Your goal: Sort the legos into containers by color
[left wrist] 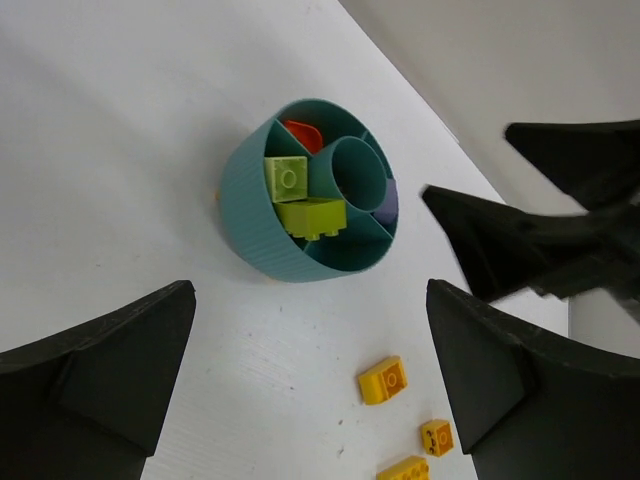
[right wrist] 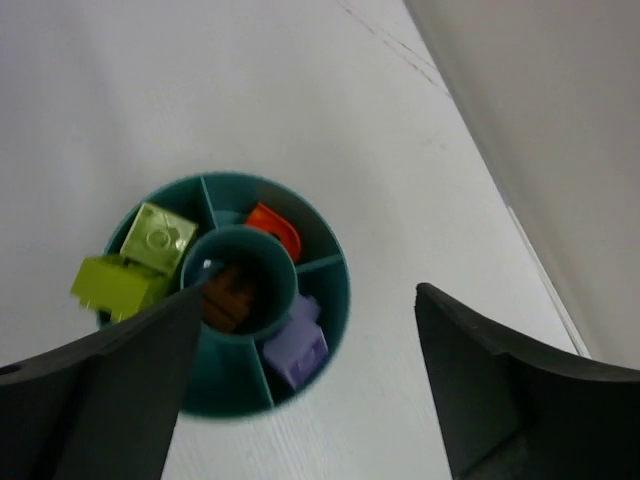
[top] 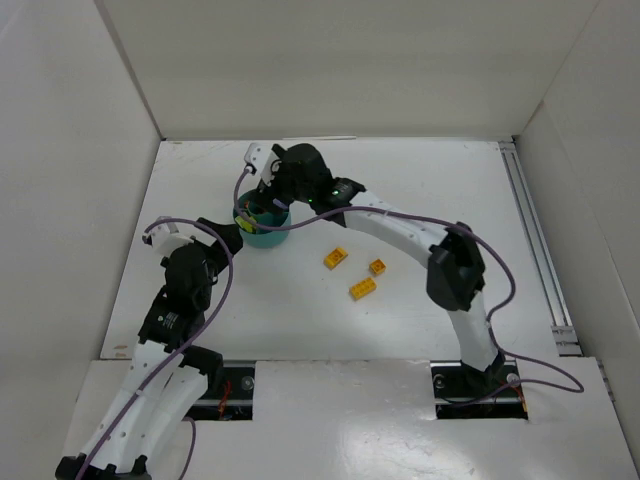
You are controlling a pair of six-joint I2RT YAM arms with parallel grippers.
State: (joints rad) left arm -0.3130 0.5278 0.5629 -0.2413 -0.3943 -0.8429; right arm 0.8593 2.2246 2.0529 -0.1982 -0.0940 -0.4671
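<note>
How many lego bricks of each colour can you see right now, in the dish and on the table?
Yellow bricks, on table: 3
Lime green bricks: 2
Orange-red brick: 1
Purple brick: 1
Brown brick, central cup: 1
Total: 8

White table [top: 300, 320] boxed by plain white walls [top: 340, 60], metal rail [top: 535, 250] at right

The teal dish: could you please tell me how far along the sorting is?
Done: lime green bricks, a red piece, a purple brick and a brown brick sit in separate parts of the dish. In hand: nothing; the left claw and right claw are open. Left: three yellow bricks on the table.
</note>
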